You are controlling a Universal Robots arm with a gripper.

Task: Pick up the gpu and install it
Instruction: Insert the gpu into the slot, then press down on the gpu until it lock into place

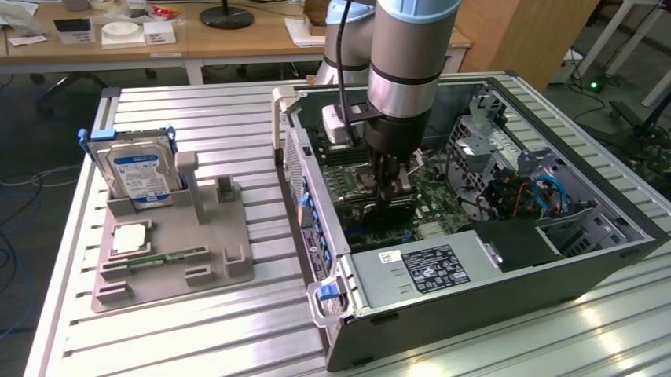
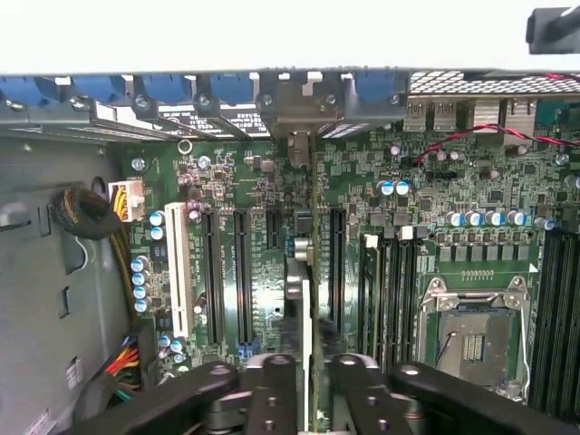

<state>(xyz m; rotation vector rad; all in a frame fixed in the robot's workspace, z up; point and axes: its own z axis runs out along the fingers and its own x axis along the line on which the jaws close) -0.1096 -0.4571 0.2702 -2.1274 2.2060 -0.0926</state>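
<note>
In the exterior view, the gripper (image 1: 395,191) reaches down into the open computer case (image 1: 587,259), right of the hard drive (image 1: 141,174). In the wrist view, its fingers (image 2: 272,385) are part open around the gpu (image 2: 306,299), standing edge-on over the motherboard (image 2: 435,181) slots.

A green motherboard (image 2: 272,199) is showing black slots beside one white slot (image 2: 178,272), blue clips (image 2: 159,89) are lining the case edge, a blue-labelled silver hard drive (image 1: 141,169) is standing in a grey holder (image 1: 210,236), and the black gripper (image 2: 308,372) is part open around a thin dark gpu (image 2: 306,281).
</note>
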